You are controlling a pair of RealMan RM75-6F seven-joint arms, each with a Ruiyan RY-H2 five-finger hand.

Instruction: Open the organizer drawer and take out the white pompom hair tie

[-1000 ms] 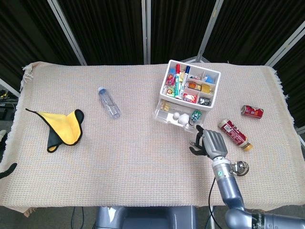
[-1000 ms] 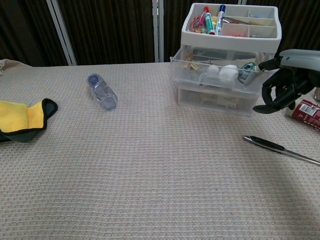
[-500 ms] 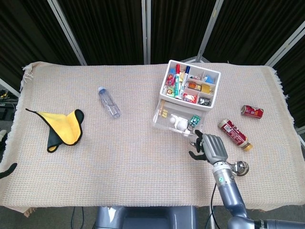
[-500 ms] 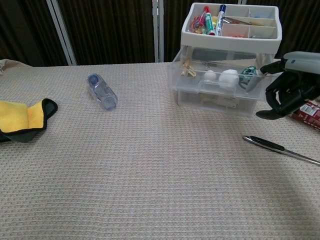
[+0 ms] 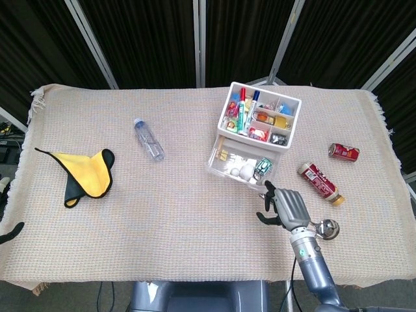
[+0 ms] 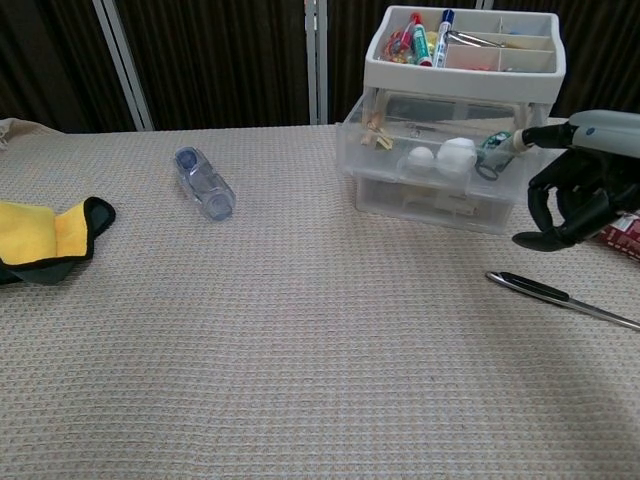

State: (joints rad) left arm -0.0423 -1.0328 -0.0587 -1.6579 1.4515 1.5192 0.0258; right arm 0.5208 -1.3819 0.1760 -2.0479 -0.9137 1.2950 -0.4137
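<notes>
Head view shows the organizer (image 5: 255, 130) standing right of centre on the cloth-covered worktop (image 5: 195, 221), its top tray filled with markers and small items. Its upper drawer (image 5: 242, 164) is pulled out toward the near edge, and the white pompom hair tie (image 5: 244, 171) lies inside it near the front wall, beside a teal item (image 5: 263, 165). Just in front of the drawer's near right corner, the right hand (image 5: 286, 208) hovers over the cloth with its fingers curled inward and nothing in them; whether it touches the drawer cannot be told from here. A metal spoon (image 5: 327, 228) lies beside the wrist. Farther right lie a red bottle (image 5: 320, 182) and a red can (image 5: 342, 152). A clear water bottle (image 5: 149, 139) lies on its side left of the organizer, and a yellow-and-black cloth (image 5: 84, 174) sits near the left edge. Only a dark tip at the far left edge hints at the left hand, so its state cannot be told. Chest view shows the drawer (image 6: 440, 150) open, with the pompom hair tie (image 6: 455, 156) visible through the clear front. The right hand (image 6: 575, 200) is at the drawer's right end, clenched loosely on nothing. The spoon's black handle (image 6: 560, 298) lies on the cloth below it.
</notes>
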